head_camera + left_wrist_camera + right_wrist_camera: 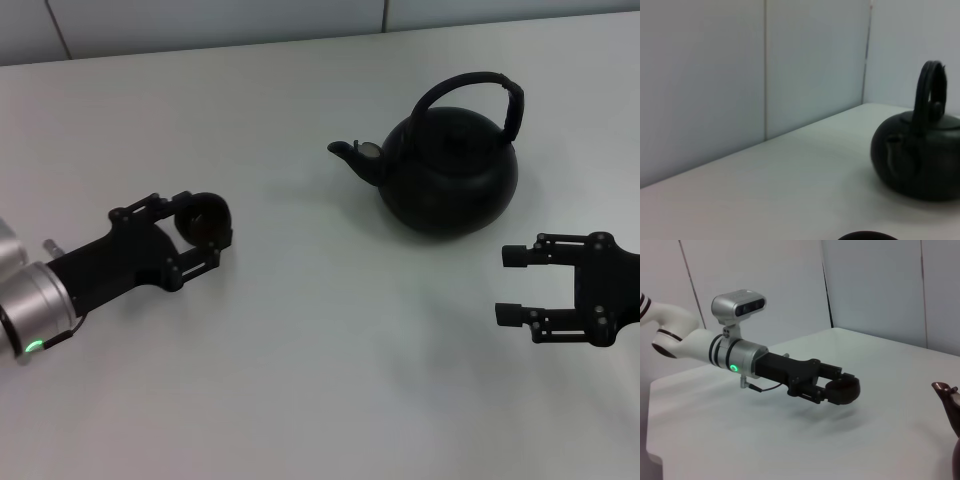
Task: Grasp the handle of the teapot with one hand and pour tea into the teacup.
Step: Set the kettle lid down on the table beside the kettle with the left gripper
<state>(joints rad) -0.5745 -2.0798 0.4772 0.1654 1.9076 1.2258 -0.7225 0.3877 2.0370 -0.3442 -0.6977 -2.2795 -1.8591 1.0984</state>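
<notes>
Our left claw (203, 240) pinches the teacup (203, 219) well apart from the teapot (447, 170) on the table (320, 380). Our right claw (513, 285) hangs spread just beside the pot, below its handle (512, 105). We judge an off-centre grip on that loop could swing the pot and spill.

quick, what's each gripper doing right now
left gripper: shut on the teacup, held off the table.
right gripper: open, empty, near the teapot.

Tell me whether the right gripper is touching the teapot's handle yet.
Apart. The head view shows the right gripper open beside the teapot, with bare table between them; the handle arches over the lid, untouched.
</notes>
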